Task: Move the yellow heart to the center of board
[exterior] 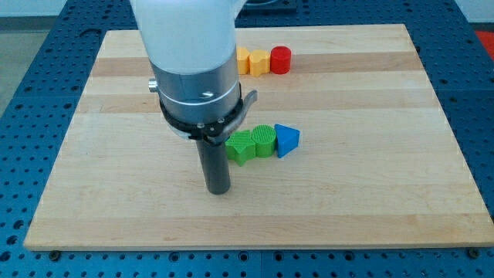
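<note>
Two yellow blocks sit side by side near the board's top edge. One [242,60] is partly hidden behind my arm, the other [258,62] is just to its right. I cannot tell which of them is the heart. A red round block [281,59] touches the right one. My tip [219,190] rests on the board well below them, left of the centre and just below-left of a green star-like block [240,147].
A green round ribbed block [264,140] and a blue triangle block [287,140] stand in a row right of the green star, near the board's middle. The wooden board [370,193] lies on a blue perforated table. My arm's white body hides the board's upper left-middle.
</note>
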Available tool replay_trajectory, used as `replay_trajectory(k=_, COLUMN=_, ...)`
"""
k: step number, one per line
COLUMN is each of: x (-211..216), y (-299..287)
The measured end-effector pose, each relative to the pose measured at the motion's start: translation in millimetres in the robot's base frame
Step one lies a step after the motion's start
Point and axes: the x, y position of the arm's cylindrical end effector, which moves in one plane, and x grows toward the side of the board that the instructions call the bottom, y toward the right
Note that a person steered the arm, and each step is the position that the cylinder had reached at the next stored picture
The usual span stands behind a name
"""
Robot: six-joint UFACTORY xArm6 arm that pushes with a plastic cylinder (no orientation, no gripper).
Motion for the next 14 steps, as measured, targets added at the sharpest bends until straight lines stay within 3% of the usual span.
replay_trajectory(k=1, x=34, y=62)
replay_trajectory(k=2, x=40, y=152)
replay_trajectory(k=3, x=13, y=232)
replay_trajectory(k=4, x=-37, y=276)
replay_trajectory(k=5, x=-118, y=292)
replay_trajectory(k=7, x=-258, y=262)
replay_trajectory(k=9, x=-310, y=184)
replay_trajectory(k=12, x=-304, y=90)
replay_trajectory(k=14, x=-272, y=54)
